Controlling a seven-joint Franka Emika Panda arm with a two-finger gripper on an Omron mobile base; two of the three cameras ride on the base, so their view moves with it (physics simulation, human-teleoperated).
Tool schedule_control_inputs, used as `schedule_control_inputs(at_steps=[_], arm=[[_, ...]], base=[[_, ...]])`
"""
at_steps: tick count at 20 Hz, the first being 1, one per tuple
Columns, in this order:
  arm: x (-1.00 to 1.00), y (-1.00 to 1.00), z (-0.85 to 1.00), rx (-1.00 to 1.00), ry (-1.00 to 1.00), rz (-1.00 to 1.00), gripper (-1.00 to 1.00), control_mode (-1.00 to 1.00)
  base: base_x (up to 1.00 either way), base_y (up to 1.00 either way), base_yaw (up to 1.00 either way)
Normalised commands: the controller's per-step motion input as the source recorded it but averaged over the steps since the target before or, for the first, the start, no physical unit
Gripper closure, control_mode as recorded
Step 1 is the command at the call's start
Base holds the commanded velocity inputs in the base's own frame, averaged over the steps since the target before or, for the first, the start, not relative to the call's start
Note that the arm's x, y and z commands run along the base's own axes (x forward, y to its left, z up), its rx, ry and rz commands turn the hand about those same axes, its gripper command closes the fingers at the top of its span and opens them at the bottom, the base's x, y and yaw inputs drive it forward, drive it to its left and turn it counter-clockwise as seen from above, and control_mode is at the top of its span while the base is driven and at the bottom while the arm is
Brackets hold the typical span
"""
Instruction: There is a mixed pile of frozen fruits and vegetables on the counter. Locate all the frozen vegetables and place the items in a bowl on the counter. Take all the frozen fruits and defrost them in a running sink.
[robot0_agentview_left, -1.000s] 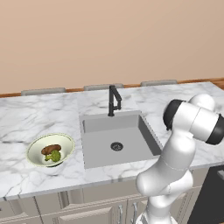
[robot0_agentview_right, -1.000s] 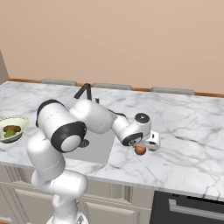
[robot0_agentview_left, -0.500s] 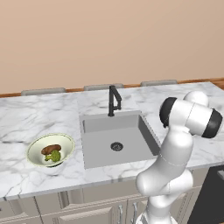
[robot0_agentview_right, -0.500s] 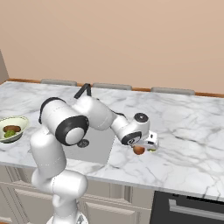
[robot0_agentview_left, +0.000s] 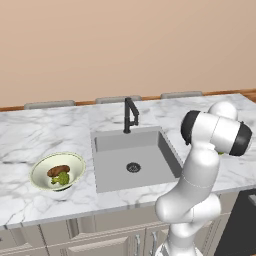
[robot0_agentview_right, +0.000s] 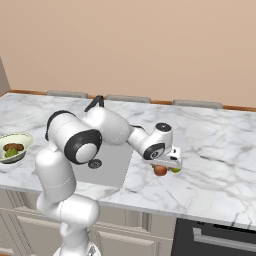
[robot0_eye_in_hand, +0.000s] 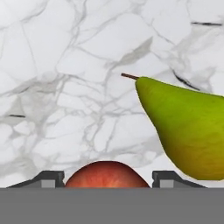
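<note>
The red apple (robot0_eye_in_hand: 107, 174) sits between my two finger tips, which touch its sides on the white marble counter (robot0_agentview_right: 215, 165). My gripper (robot0_agentview_right: 162, 166) points down over it, right of the sink (robot0_agentview_right: 111, 165), and is shut on the apple (robot0_agentview_right: 160, 171). The yellow-green pear (robot0_eye_in_hand: 188, 127) lies right beside the apple (robot0_agentview_right: 175, 170), stem towards the middle of the hand view. The pale bowl (robot0_agentview_left: 39, 169) on the counter left of the sink (robot0_agentview_left: 115, 172) holds the broccoli floret (robot0_agentview_left: 60, 180) and the brown potato-like lump (robot0_agentview_left: 59, 171).
A slim black faucet (robot0_agentview_left: 130, 115) stands behind the grey basin, whose drain (robot0_agentview_left: 133, 167) is dark. My own arm (robot0_agentview_right: 115, 130) stretches across the basin. The counter's front edge runs just below the fruits, with a dark appliance front (robot0_agentview_right: 215, 240) under it.
The arm's upper joints have shifted slightly left. The gripper has stayed over the apple, and the apple and pear lie where they were.
</note>
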Motion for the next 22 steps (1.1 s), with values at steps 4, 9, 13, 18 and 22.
schedule_control_inputs(at_steps=[4,9,13,18,22], arm=[[-0.11,0.0,0.0,0.0,0.07,0.0,1.0,-1.0],[-0.16,0.0,0.08,0.01,-0.01,0.0,1.0,-1.0],[-0.29,0.0,0.18,0.14,-0.15,0.0,1.0,-1.0],[-0.39,0.09,0.11,0.12,-0.12,0.0,1.0,-1.0],[-0.31,0.47,0.2,0.0,0.0,0.0,1.0,-1.0]], base=[[0.0,0.0,0.0],[0.0,0.0,0.0],[0.0,0.0,0.0],[0.0,0.0,0.0],[0.0,0.0,0.0]])
